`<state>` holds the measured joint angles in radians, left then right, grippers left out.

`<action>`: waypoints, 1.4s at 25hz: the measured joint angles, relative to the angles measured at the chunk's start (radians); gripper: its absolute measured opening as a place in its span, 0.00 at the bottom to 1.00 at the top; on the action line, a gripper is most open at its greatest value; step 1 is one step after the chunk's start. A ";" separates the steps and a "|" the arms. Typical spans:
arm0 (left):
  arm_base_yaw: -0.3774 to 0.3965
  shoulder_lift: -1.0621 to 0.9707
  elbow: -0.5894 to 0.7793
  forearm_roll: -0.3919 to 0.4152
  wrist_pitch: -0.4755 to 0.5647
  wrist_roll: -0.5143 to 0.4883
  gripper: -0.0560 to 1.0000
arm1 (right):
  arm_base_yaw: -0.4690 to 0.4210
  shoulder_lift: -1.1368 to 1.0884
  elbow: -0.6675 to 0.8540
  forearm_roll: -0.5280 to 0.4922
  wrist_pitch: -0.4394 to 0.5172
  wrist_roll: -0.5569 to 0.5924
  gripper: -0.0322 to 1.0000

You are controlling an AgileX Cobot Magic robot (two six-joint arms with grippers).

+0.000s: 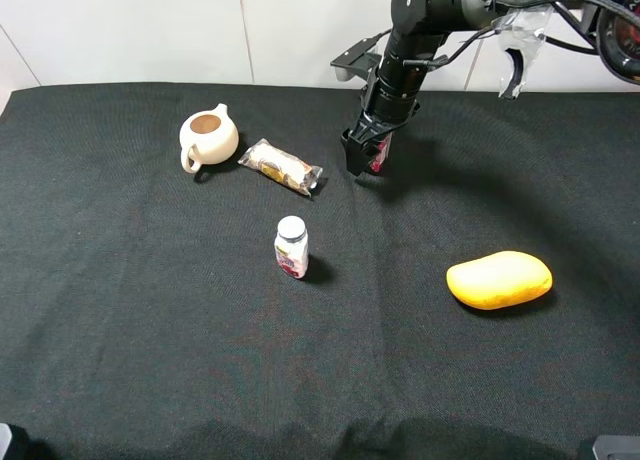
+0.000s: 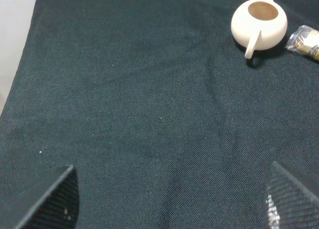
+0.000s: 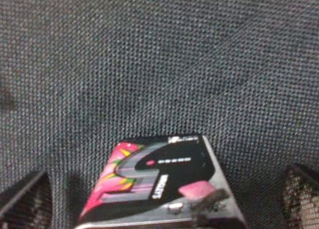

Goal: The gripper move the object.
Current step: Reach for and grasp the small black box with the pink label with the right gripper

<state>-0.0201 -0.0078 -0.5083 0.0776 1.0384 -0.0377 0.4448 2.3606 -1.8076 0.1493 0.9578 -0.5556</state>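
Note:
The object (image 1: 380, 153), a small black tin with pink-red markings, stands on the black cloth at the back, right of centre. My right gripper (image 1: 367, 158) hangs down over it from the black arm, fingers straddling the tin. The right wrist view shows the tin (image 3: 159, 184) close up between the two fingertips (image 3: 25, 199), with a gap on each side, so the right gripper (image 3: 164, 201) is open and touching nothing. My left gripper (image 2: 172, 201) is open over bare cloth, nothing between its fingertips (image 2: 50, 204).
A cream teapot (image 1: 208, 137) (image 2: 259, 22) and a wrapped snack packet (image 1: 285, 167) (image 2: 305, 40) lie left of the tin. A white-capped small bottle (image 1: 291, 247) stands mid-table. A yellow mango-like fruit (image 1: 498, 279) lies at the right.

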 joint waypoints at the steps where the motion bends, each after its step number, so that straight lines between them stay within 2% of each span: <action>1: 0.000 0.000 0.000 0.000 0.000 0.000 0.80 | 0.000 0.000 0.000 0.000 -0.002 0.000 0.70; 35: 0.000 0.000 0.000 0.000 0.000 0.000 0.80 | 0.000 0.029 -0.005 0.000 -0.020 0.000 0.70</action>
<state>-0.0201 -0.0078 -0.5083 0.0776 1.0384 -0.0377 0.4448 2.3899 -1.8127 0.1493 0.9375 -0.5556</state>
